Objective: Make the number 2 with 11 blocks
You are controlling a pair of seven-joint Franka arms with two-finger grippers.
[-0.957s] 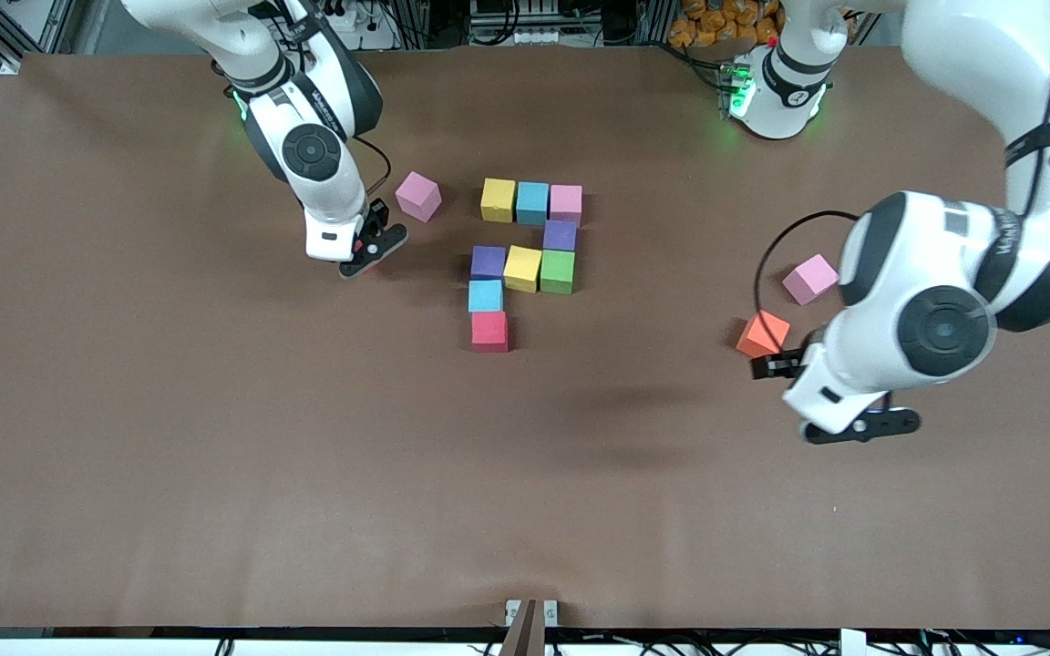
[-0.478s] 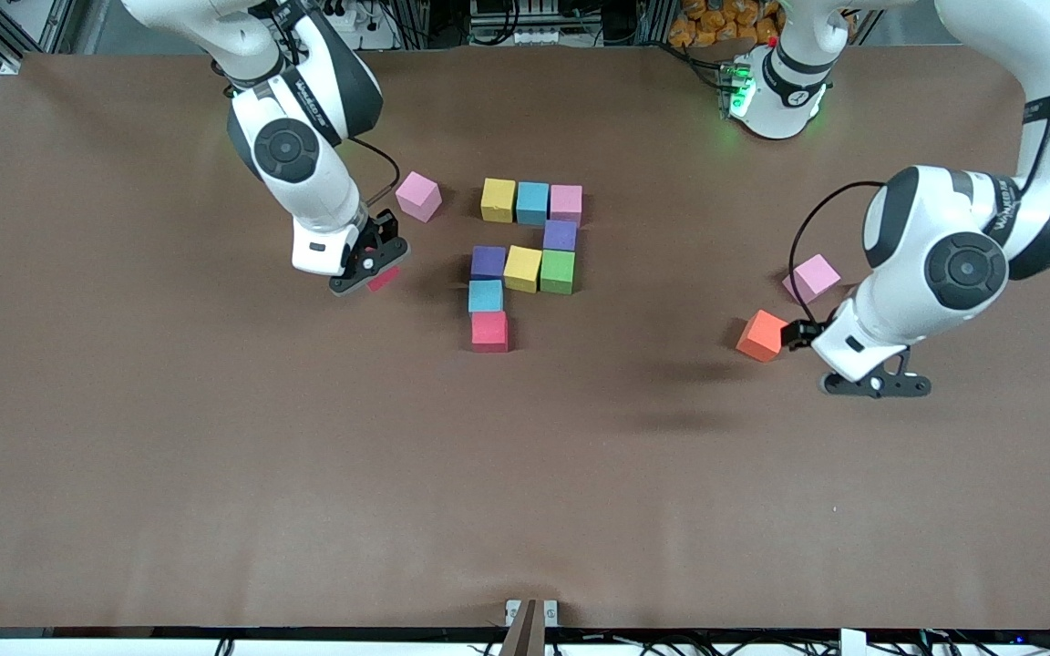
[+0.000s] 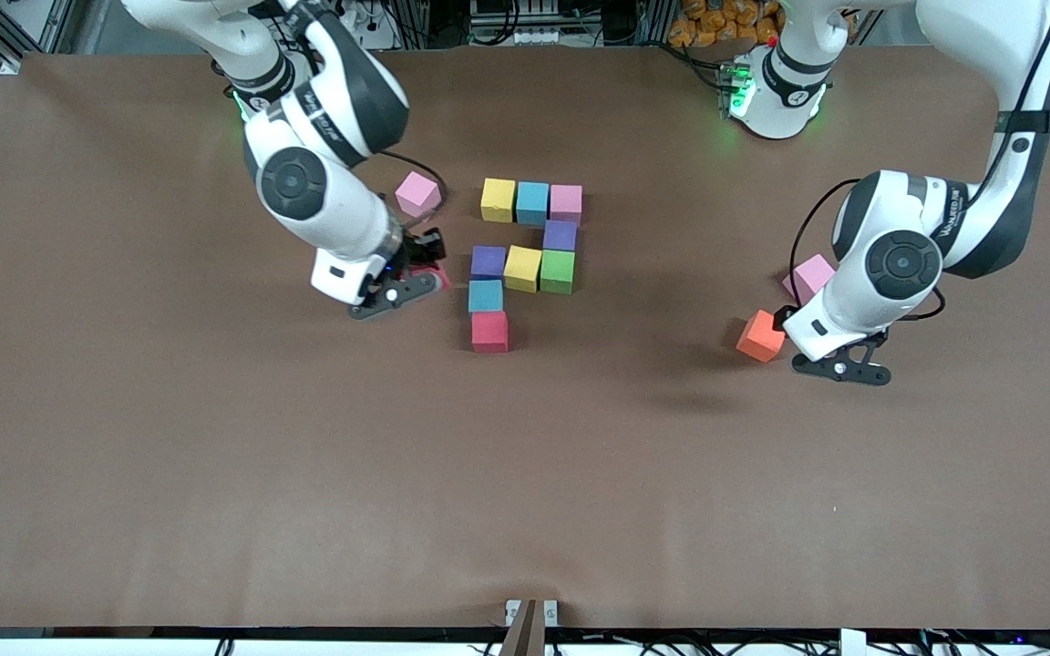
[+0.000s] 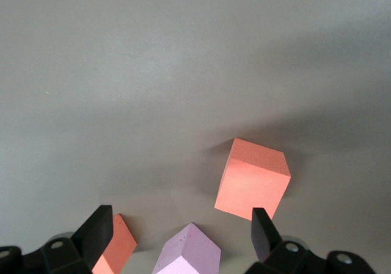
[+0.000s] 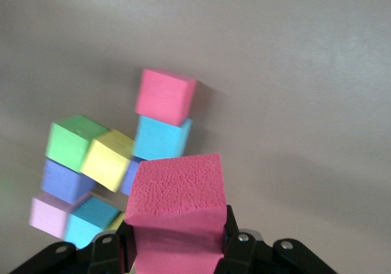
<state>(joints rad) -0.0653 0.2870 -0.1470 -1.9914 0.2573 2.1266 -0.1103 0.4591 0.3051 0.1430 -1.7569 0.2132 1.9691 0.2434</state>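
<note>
Pink-red foam block (image 5: 177, 210) sits clamped in the right gripper (image 3: 414, 273), in the air just beside the unfinished number 2 (image 3: 528, 257) (nine cubes laid mid-table). The left gripper (image 3: 830, 351), jaws spread wide and empty, hangs by the orange block (image 3: 760, 335) and loose pink block (image 3: 809, 276).

The unfinished number 2 of foam cubes (image 3: 522, 267) is sitting mid-table. A loose pink foam cube (image 3: 417, 193) is lying beside its top row, toward the right arm's end. Toward the left arm's end, an orange foam cube (image 3: 761, 335) is lying near a second pink foam cube (image 3: 812, 276), nearer the front camera.
</note>
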